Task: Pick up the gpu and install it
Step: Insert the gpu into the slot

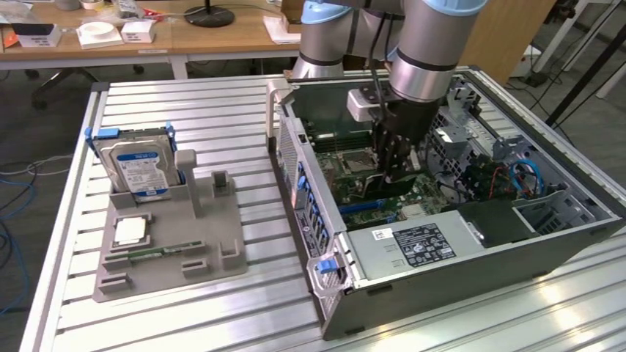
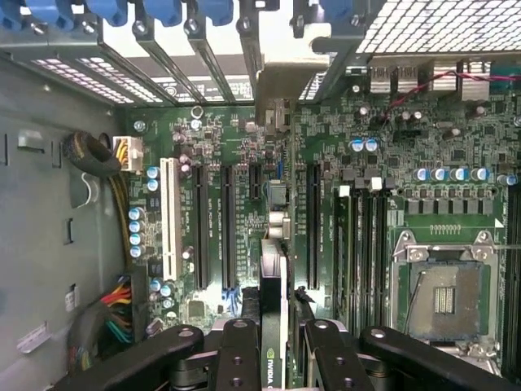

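1. The open computer case (image 1: 547,242) fills the exterior view's right, on the slatted tabletop (image 1: 196,117).
2. The tool (image 2: 273,342) hangs inside the case above the motherboard (image 2: 220,147), partly closed and clamped on the gpu (image 2: 274,285).
3. The gpu is held on edge between the fingers (image 2: 238,358); its long axis runs parallel to the expansion slots (image 2: 313,220), directly over them.
4. Which slot lies under its lower edge is hidden.

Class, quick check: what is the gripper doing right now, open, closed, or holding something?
Gripper: closed on the gpu, held edge-on over the motherboard inside the case.
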Tool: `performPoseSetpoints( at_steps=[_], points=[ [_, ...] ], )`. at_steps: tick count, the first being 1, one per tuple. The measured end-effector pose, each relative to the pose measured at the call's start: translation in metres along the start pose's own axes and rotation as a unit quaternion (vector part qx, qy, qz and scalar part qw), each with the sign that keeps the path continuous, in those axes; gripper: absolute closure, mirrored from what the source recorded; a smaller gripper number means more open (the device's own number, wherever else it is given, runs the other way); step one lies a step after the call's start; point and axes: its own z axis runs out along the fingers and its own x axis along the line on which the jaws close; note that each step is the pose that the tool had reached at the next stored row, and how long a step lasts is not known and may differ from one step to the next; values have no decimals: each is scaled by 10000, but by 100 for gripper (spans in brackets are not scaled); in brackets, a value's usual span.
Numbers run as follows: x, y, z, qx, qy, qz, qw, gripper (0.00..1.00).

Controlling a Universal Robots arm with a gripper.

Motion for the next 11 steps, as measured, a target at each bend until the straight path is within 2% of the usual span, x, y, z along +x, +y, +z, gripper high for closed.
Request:
performPoseSetpoints(
  at_steps=[11],
  points=[
    [2, 93, 30, 1, -1, 0, 10000, 74]
  ],
)
